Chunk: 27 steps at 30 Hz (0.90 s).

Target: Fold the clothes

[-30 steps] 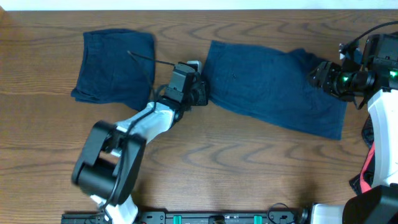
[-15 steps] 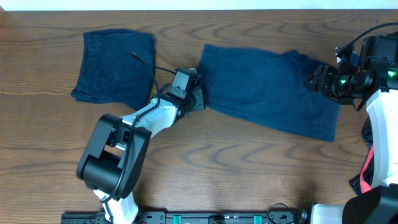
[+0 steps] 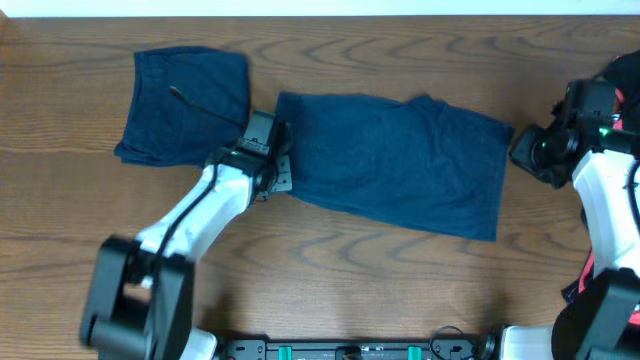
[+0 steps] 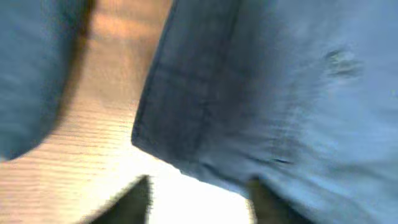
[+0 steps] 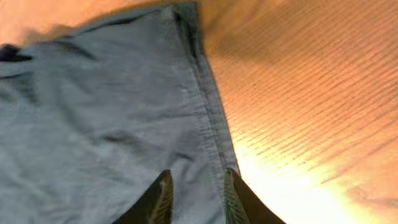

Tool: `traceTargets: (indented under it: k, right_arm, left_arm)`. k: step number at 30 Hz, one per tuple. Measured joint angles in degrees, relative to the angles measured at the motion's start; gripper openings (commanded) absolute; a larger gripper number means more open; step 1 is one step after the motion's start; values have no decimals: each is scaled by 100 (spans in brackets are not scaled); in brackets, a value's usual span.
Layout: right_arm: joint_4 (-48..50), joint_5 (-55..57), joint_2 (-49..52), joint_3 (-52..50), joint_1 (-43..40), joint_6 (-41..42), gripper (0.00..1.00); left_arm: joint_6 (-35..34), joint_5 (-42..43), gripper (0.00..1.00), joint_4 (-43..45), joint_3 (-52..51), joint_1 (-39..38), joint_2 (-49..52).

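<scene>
A dark blue garment point(image 3: 390, 160) lies spread flat across the middle of the table. My left gripper point(image 3: 278, 168) is at its left edge. In the left wrist view the fingers point(image 4: 199, 205) are apart with bare table between them, and the garment's hemmed corner point(image 4: 186, 112) lies just beyond the tips. My right gripper point(image 3: 522, 150) is at the garment's right edge. In the right wrist view its fingers point(image 5: 196, 199) are apart, with the hem of the garment point(image 5: 106, 112) lying between them.
A second dark blue garment point(image 3: 185, 100), folded into a square, lies at the back left, close to my left arm; its edge shows in the left wrist view point(image 4: 31, 62). Bare wooden table point(image 3: 400, 290) runs along the front.
The spread garment has slid left with my left gripper, now close to the folded one. My right gripper has come off the cloth's top and sits at its right edge.
</scene>
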Motion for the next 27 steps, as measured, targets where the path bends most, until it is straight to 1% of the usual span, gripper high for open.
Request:
traceTargets:
  k: [1,3,6,7,10,15,19,23,25,26,27]
  right_arm:
    - [92,-155,24,-96,-24,-46,51]
    - [122,-514,44,-249,-31,-221,65]
    - [-118,-896,44,-387,63,-393,76]
    - [-232,-975,44,-442,118,-424,78]
    - [-407,-1095,44,-743,273,-498,75]
    - [-275,-1150,44,-1390,345,-540,71]
    - [-269,-1014,44,-1561,345,-540,69]
    - [-236,-929,44,-1569,345,-544,64]
    - [-140,-914,44,-1602,345,-540,64]
    - [-46,-916,44,-1650,345,-538,70]
    - [9,-920,44,-1700,348,-520,72]
  left_arm:
    - [31,0,89,-68,0,-15,-205]
    - [52,-7,96,-173,0,-46,-566]
    - [103,-22,96,-374,0,-50,-1008]
    - [101,-22,96,-393,0,-50,-1108]
    - [149,-39,96,-391,0,-50,-1333]
    - [297,-94,95,-420,0,-50,-1318]
    - [350,-109,95,-487,0,-50,-1187]
    - [387,-109,95,-492,0,-50,-1121]
    - [389,-111,95,-483,0,-50,-1119]
    - [389,-114,95,-476,0,-50,-1119]
    - [391,-116,95,-476,0,-50,-1119]
